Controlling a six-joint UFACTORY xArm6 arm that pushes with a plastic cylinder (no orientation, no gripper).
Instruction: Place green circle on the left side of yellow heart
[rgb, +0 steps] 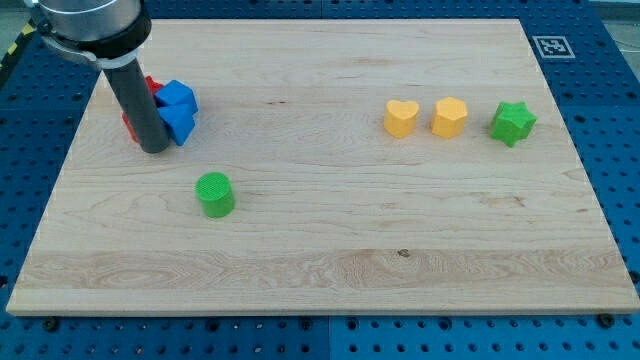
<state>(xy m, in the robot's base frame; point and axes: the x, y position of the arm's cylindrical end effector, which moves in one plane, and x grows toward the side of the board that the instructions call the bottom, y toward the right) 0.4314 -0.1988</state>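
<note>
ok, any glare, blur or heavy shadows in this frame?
Camera view: even light, no glare on the wooden board; green circle and yellow heart are sharp, with faint shadows only; my tip is in focus, the arm's upper part cropped at the view's top.

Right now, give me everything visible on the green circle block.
The green circle block is a short bright-green cylinder, plastic-looking, with a finely textured flat top. It stands upright on the pale wooden board, left of centre, touching nothing. My tip sits up and to the view's left of it, apart, beside the blue blocks. The yellow heart block lies far toward the view's right.
</note>
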